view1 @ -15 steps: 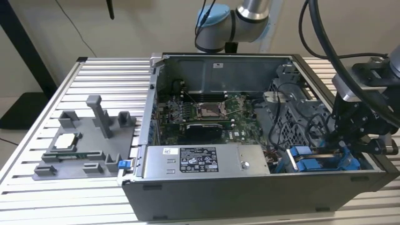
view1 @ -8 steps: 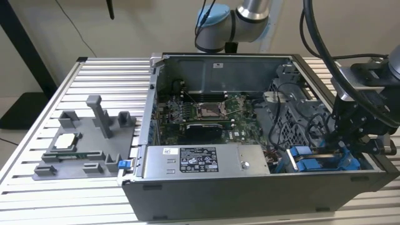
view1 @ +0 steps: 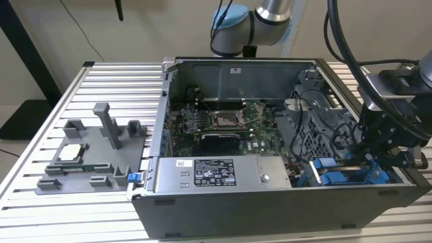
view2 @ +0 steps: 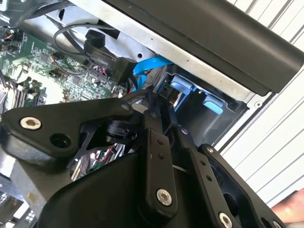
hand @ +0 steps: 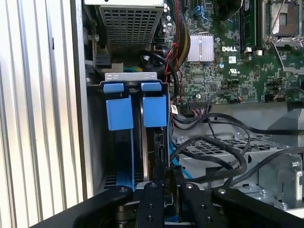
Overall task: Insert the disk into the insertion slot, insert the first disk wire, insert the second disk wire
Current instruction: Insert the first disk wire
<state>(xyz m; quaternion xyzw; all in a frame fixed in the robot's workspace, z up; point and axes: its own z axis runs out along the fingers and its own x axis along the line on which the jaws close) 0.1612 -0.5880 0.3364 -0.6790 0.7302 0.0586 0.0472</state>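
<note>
There was the ribbed aluminium table [view1: 115,76], pale slats running the full width, with a cream wall [view1: 155,25] behind it and a black stand [view1: 27,50] off at the exterior view's left. On the table sat the open computer case [view1: 270,212]. Beside it was a grey fixture plate [view1: 94,152] with upright pegs.

Down at the case's corner on the exterior view's right, the gripper [view1: 361,159] was reaching into the insertion slot [hand: 111,156]. The disk [hand: 156,142] stood on edge inside that grey bay. It was a dark slab in the first wrist view, with bright blue tabs [hand: 118,111] squared up at the far mouth and a blue strip running down its side. In both wrist views the gripper [hand: 166,175] [view2: 154,97] had its black fingers [view2: 154,142] drawn in close, pinching a disk wire's connector beside the disk. Black cables [hand: 213,147] looped just beside it.

As for writing, the power-supply box [view1: 223,174] carried a white label with black print, and the green motherboard [hand: 228,71] showed white lettering near a ribbed silver heatsink [hand: 200,47].
</note>
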